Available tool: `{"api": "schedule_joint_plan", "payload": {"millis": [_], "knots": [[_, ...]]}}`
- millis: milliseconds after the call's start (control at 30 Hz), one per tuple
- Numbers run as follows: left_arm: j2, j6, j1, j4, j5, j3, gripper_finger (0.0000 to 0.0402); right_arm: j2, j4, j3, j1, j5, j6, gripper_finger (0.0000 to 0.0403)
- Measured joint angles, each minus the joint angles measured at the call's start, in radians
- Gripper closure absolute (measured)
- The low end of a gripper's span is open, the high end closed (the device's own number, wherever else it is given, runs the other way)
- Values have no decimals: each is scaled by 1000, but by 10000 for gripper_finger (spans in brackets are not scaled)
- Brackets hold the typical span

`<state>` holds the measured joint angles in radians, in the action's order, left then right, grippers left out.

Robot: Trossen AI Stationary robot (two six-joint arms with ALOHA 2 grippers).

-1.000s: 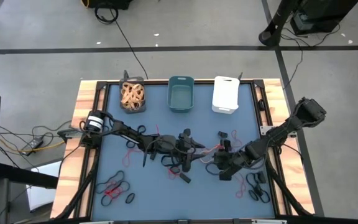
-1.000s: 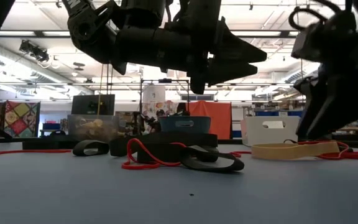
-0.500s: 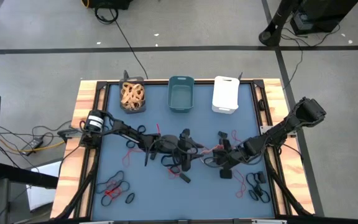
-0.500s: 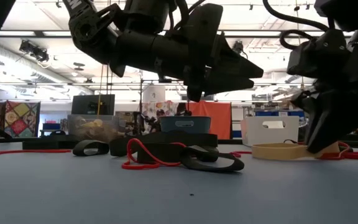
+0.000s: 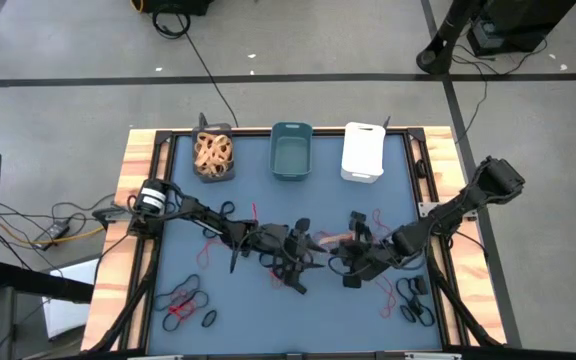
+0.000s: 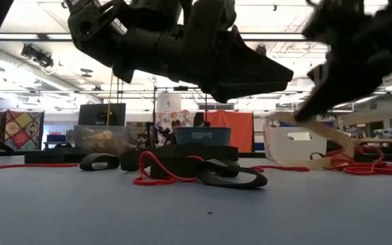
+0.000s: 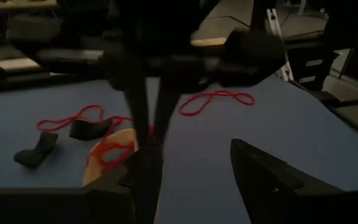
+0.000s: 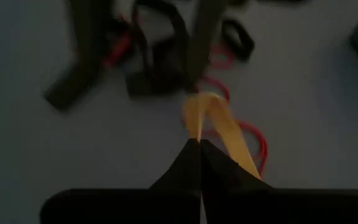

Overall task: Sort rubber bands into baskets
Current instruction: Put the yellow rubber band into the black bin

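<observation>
Nearest the table's front edge, small groups of black and red rubber bands lie on the blue mat (image 5: pixel 188 205): one cluster (image 5: pixel 186 304) at the front left, another of black loops (image 5: pixel 413 300) at the front right.

At mid-table a tangle of black and red bands (image 6: pixel 196 171) lies flat on the mat. Just beside it the right gripper (image 8: pixel 199 144) has its fingers pressed together on one wide tan rubber band (image 8: pixel 219 127), pinching it at one end. The band is a flat, pale orange strip, folded into a narrow loop, and in the low view it slants up off the mat from the red bands (image 6: pixel 359 165) toward the gripper. The right arm reaches in low from the table's right edge, bent at the elbow, its gripper pointing toward the centre.

The left gripper (image 5: pixel 298 252) hovers above the central tangle, the arm stretched almost level from the left edge; its fingers (image 7: pixel 269 174) stand spread apart with nothing between them.

At the far edge stand the three baskets in a row: the dark grey basket (image 5: pixel 213 155) holding tan bands, the teal basket (image 5: pixel 291 152) in the middle, the white basket (image 5: pixel 363 150) on the right.
</observation>
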<state>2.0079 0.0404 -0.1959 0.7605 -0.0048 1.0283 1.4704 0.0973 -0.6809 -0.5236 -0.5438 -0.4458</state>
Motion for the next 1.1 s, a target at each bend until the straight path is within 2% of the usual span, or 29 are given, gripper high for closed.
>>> {"api": "schedule_joint_plan", "payload": {"millis": [300, 500, 800, 967, 1100], "knots": [[0, 15, -3, -8, -54, 0, 208, 0, 39, -101, -52, -14, 51, 400], [0, 9, -3, -12, -54, 0, 211, 0, 109, -145, -85, -75, 55, 400], [0, 8, -3, 13, -40, 0, 284, 0, 187, -155, -103, -103, -2, 401], [0, 8, -3, 39, 18, 0, 294, 0, 197, -155, -103, -101, -7, 401], [0, 6, -3, 30, 25, 0, 296, 0, 197, -155, -103, -101, -7, 401]]}}
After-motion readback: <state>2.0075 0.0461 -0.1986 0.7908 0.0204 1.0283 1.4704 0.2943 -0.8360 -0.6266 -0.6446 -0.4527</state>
